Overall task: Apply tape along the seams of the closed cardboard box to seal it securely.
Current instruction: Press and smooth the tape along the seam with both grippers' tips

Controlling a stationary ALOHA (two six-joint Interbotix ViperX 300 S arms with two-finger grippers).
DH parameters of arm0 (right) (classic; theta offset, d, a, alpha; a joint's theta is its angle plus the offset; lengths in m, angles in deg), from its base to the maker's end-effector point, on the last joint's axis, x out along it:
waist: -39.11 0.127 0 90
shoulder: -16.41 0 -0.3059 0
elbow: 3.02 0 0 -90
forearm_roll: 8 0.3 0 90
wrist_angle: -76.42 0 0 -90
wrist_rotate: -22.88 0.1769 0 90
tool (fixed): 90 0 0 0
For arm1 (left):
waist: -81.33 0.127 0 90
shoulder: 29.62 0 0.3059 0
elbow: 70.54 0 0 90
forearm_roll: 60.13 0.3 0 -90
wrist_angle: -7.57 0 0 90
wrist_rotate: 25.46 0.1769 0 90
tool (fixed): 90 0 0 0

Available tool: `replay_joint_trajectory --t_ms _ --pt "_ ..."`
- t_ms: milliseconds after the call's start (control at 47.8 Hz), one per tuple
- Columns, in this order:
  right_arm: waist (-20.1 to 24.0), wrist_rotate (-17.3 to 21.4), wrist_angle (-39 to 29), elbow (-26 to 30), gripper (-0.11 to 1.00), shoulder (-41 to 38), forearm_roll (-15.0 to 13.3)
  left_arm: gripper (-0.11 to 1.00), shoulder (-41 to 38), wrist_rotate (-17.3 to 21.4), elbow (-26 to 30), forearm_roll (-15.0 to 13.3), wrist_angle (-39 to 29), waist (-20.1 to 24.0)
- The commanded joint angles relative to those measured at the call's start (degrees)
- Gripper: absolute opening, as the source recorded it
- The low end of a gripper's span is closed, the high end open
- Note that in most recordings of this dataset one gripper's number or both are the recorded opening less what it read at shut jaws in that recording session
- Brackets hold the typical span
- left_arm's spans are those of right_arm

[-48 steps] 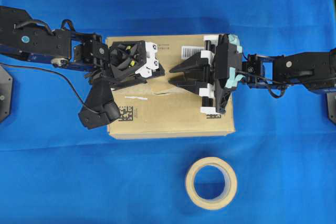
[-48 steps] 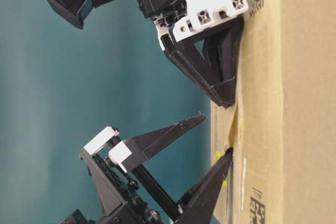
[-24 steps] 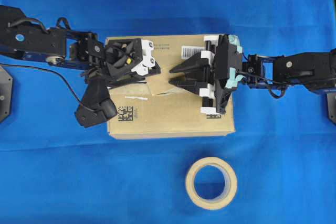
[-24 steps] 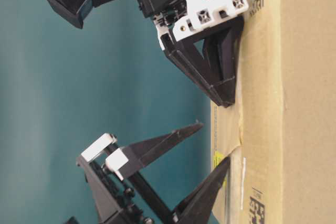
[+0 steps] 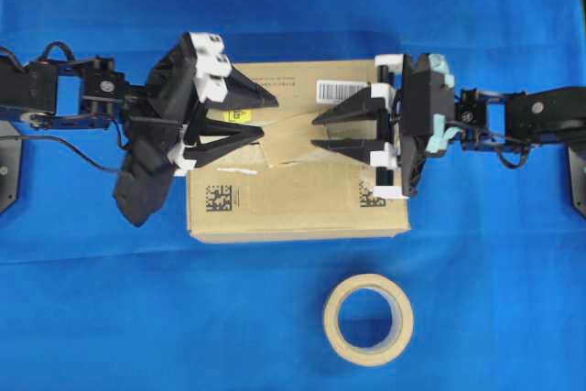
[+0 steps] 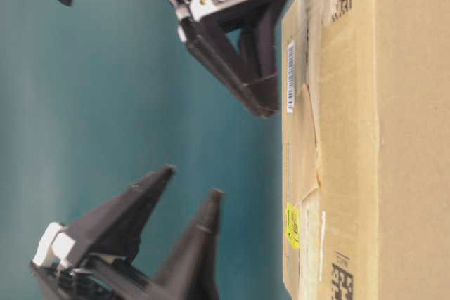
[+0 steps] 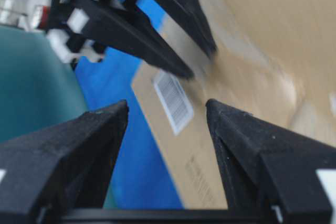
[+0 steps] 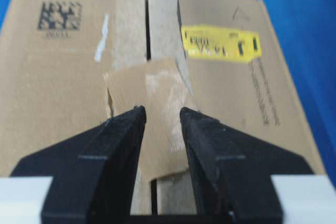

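Note:
The cardboard box [image 5: 293, 208] lies in the middle of the blue cloth. The tan tape [image 5: 286, 142] lies stuck across the seam, a little crooked. In the right wrist view the tape [image 8: 149, 95] covers the middle of the dark seam [image 8: 148, 40], with the yellow sticker [image 8: 220, 43] to its right. My left gripper [image 5: 269, 117] is open and empty, above the box's left part. The table-level view shows it [image 6: 191, 180] well off the box [image 6: 380, 173]. My right gripper [image 5: 314, 132] is open a little and empty, just above the tape [image 6: 304, 138]. Its fingertips [image 8: 137, 114] touch nothing.
A beige tape roll [image 5: 368, 320] lies on the cloth in front of the box. A white barcode label [image 5: 334, 90] and two black square codes [image 5: 218, 197] sit on the box top. Pale torn residue edges the seam.
Both grippers have lifted off the box top. The left one has turned and risen. The right one has drawn back to the right. The tape stays on the box.

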Motion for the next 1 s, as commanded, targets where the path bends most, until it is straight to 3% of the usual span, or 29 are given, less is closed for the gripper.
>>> replay_joint_trajectory --t_ms 0,105,230,314,376,439,481,585,983 --pt "-0.18 -0.09 0.35 0.97 0.35 2.11 -0.62 0.57 1.14 -7.65 0.44 -0.18 2.9 -0.26" --pt "-1.14 -0.09 0.88 1.49 0.32 2.64 -0.7 0.56 0.79 -16.61 0.7 -0.18 3.52 -0.26" --pt "-2.2 -0.09 2.02 1.93 0.14 2.2 -0.7 0.51 0.62 -26.89 0.35 -0.18 4.48 -0.62" --pt "-2.55 -0.09 2.46 2.37 0.0 1.93 -0.7 0.33 0.35 -31.9 0.0 -0.18 5.1 -0.97" --pt "-2.64 -0.18 2.29 2.81 0.0 1.49 -0.7 0.16 0.0 -34.28 -0.26 0.09 5.89 -1.23" --pt "-2.72 -0.18 2.2 3.52 0.0 0.88 -0.79 0.02 -0.62 -35.95 -0.44 0.09 7.21 -1.76" --pt "-2.72 -0.18 2.11 3.96 0.0 0.35 -0.7 0.0 -1.41 -36.74 -0.53 0.09 8.53 -2.2" --pt "-2.72 -0.18 1.76 5.36 0.0 -1.23 -0.7 0.0 -4.13 -39.11 -0.44 0.0 11.25 -2.37" --pt "-2.2 0.88 0.7 7.21 0.0 -7.12 -0.97 0.0 -14.06 -39.29 2.99 -1.05 13.62 -0.88"
